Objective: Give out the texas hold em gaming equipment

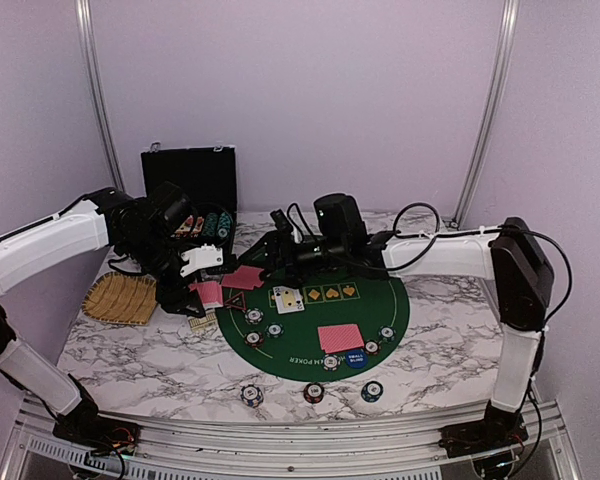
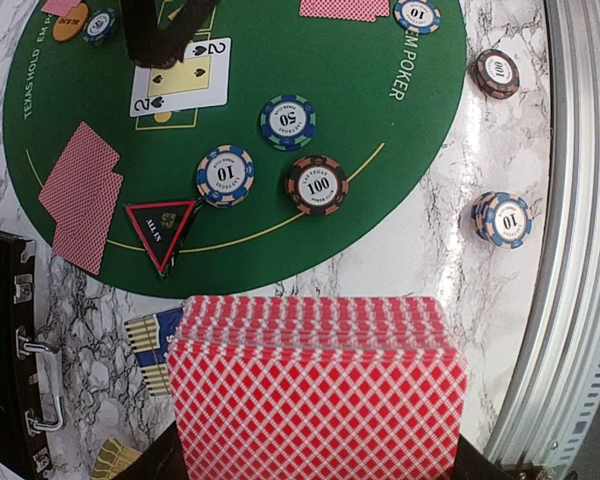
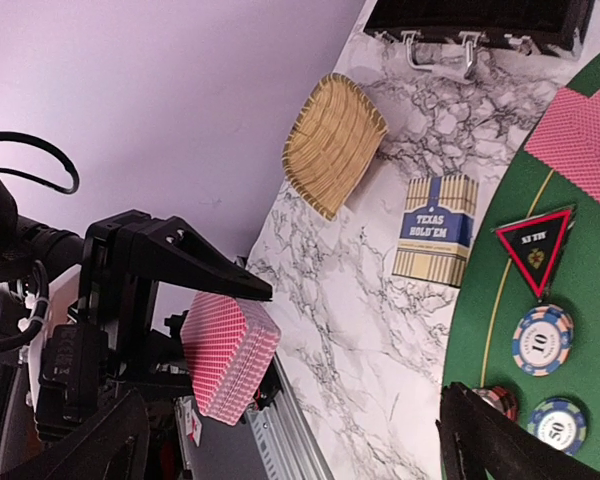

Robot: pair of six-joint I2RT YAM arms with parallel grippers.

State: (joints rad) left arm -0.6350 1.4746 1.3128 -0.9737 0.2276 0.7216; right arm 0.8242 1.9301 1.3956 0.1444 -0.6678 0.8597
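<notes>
One red-backed deck (image 2: 315, 385) clamped in left tool (image 1: 205, 280), right tool (image 1: 267, 257) gaping; mid-deal probably, next card to 12 o'clock on the mat (image 1: 300, 335).

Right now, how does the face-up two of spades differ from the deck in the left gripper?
The two of spades is one face-up card; the deck is a thick stack showing red backs. The two of spades lies on the green mat; the deck is held in the air by the left gripper. Both are playing cards.

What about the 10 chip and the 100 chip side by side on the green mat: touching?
Apart. The left wrist view shows green mat between the 10 chip and the 100 chip.
</notes>
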